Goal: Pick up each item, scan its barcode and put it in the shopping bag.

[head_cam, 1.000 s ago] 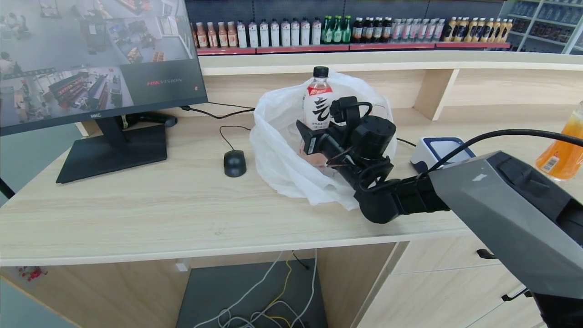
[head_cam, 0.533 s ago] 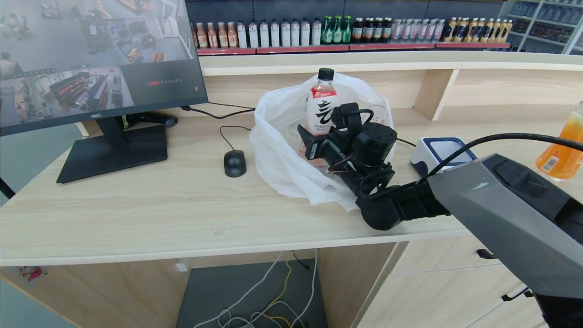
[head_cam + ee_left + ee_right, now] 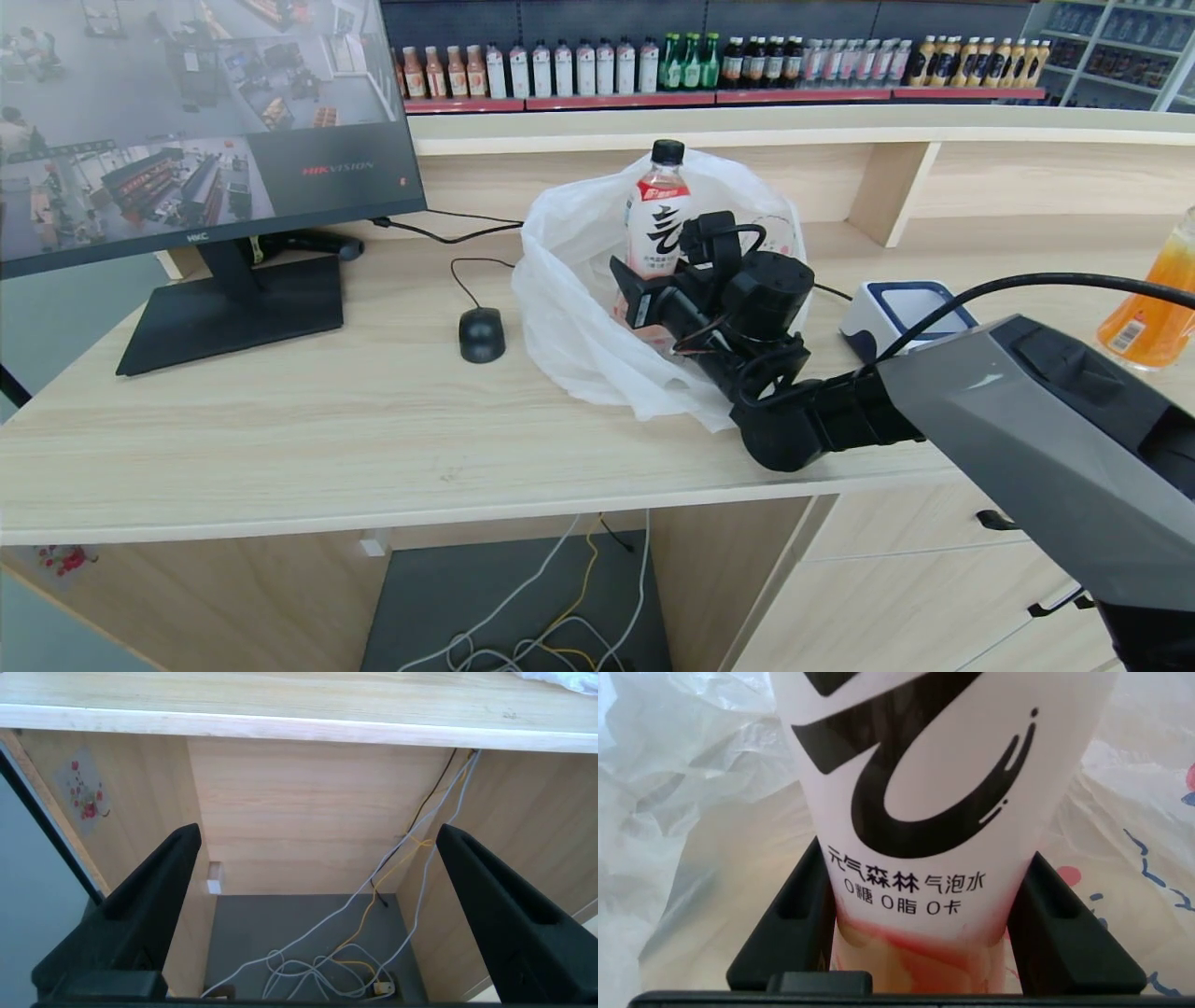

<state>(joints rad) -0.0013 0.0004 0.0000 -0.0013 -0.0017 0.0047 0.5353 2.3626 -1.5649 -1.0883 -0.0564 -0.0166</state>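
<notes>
Plainly, the right gripper is pinching the bottle across its lower body. The right wrist view shows both fingers pressed against the label's sides. The bottle stands upright with its base down inside the mouth of the white shopping bag, which sits on the counter beside the scanner.

The bottle looks full, so it is probably fairly heavy for its size. Its plastic wall likely gives a little under a squeeze, and the smooth wrap label may be slippery. A hold across the straight, labelled body suits it better than the tapering shoulder or the black cap. The bag is thin, soft film and will likely not prop the bottle upright, so it may tip once let go.

The label is white with a large black brush-stroke character, a red band near the shoulder and a row of small characters below. No barcode faces either camera.

The left gripper is held above counter height, out past the front edge, with its fingers spread wide and nothing between them.
</notes>
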